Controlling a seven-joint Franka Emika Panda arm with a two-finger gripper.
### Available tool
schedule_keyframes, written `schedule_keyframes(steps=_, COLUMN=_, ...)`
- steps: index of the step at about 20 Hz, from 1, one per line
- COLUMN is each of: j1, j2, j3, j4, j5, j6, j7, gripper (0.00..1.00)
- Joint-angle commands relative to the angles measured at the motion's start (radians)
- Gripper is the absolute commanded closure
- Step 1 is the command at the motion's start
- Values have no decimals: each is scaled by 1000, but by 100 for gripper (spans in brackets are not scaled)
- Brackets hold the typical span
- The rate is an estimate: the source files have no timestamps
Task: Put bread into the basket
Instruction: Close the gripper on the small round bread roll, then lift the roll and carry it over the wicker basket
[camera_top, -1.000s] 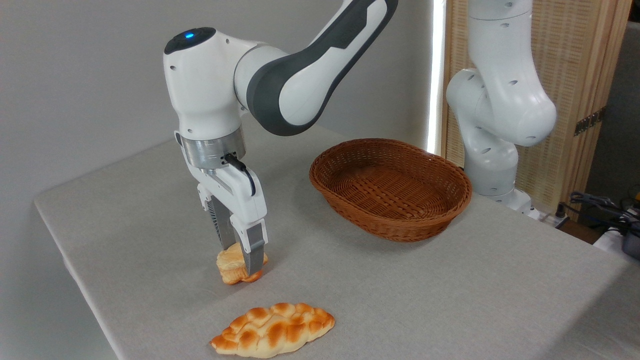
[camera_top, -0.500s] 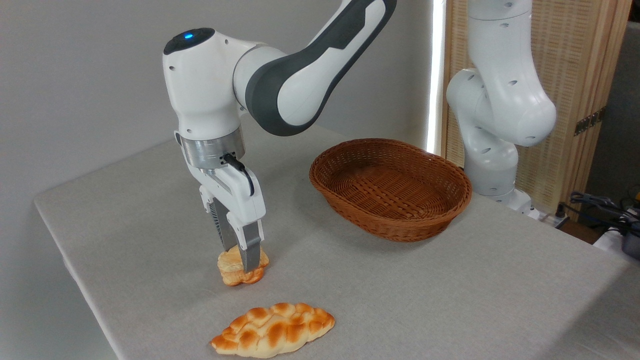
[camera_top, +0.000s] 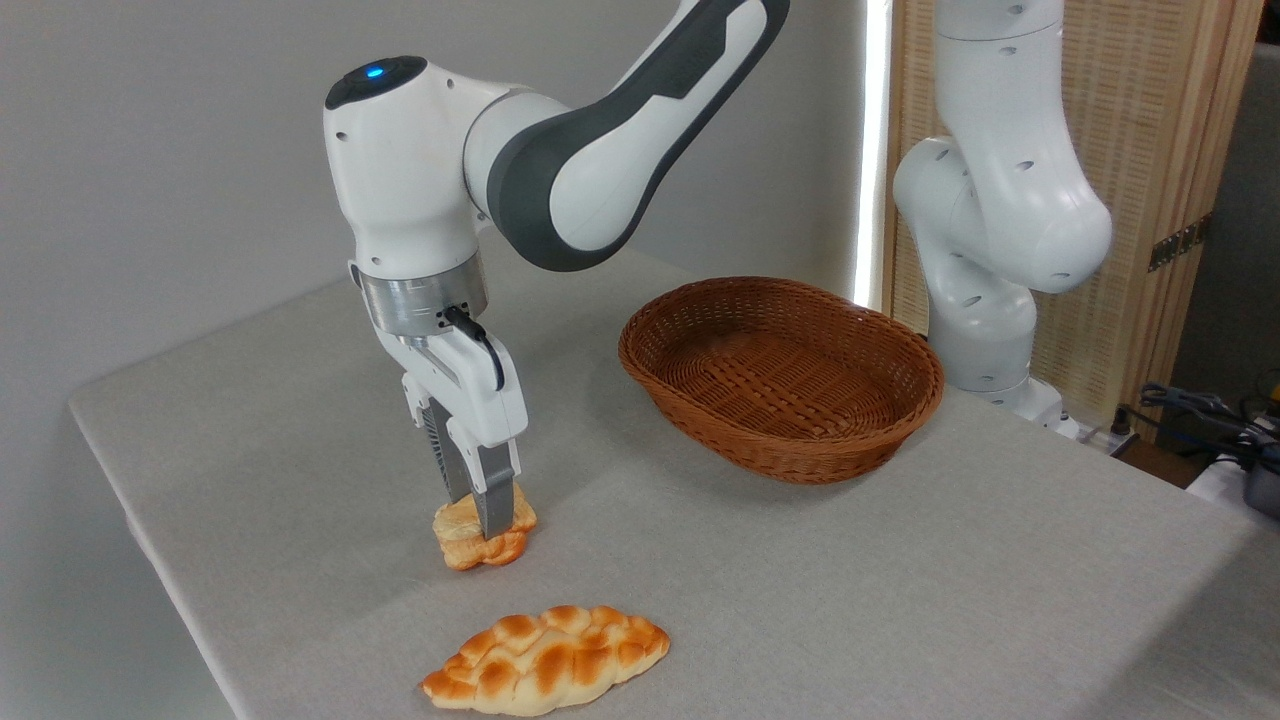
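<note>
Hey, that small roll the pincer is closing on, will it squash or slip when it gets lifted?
The roll looks chunky and lumpy, so the pincer fingers probably find purchase rather than sliding. It keeps its shape under the pinch, hinting it is fairly firm. Small for the pincer, it likely lifts lightly, though an off-centre hold might tilt it.

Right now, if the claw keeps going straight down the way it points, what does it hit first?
The claw points down and already straddles the small roll, so the roll comes first, then the table right beneath it. The braided loaf lies off that line.
</note>
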Motion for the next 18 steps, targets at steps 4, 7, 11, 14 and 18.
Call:
schedule_keyframes(steps=4, j1=4, j2=-22, j3=-1, j4=2, j5=17, j6=-2, j7=8, gripper=51)
schedule_keyframes(steps=7, j1=5, j2=-71, j3=-1, j4=5, j5=8, j6=-54, j7=2, gripper=51)
schedule_keyframes(steps=11, j1=4, j2=-142, j3=-1, j4=5, j5=2, j6=-134, j7=-1, gripper=51)
schedule_keyframes(steps=14, j1=-5, j2=-196, j3=-5, j4=4, j5=-1, j6=-209, j7=-8, gripper=50)
schedule_keyframes(steps=18, j1=-39, j2=-265, j3=-3, j4=-5, j5=-1, j6=-357, j7=-9, gripper=49)
